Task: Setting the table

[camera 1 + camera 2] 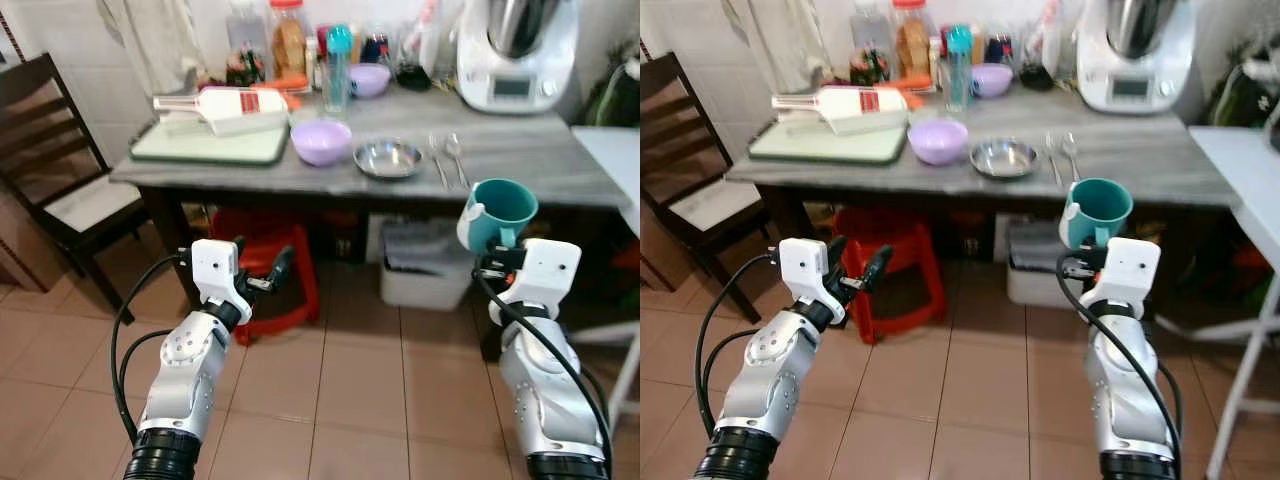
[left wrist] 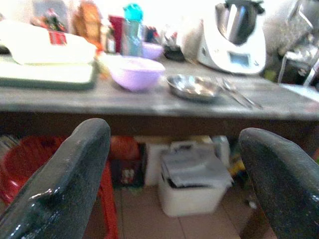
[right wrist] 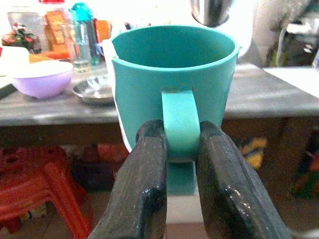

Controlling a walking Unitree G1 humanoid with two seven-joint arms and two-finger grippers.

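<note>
The right gripper (image 3: pixel 180 149) is clamped on the handle of the teal mug (image 1: pixel 500 210), held upright at centre right, short of the grey table (image 1: pixel 540 160). The left gripper (image 1: pixel 272 272) hangs spread and empty at lower left. Best to keep the mug level and set it on the bare tabletop right of the spoons (image 1: pixel 447 158)

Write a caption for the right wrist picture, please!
Right tool pinching the teal cup by its handle, facing the table.
</note>
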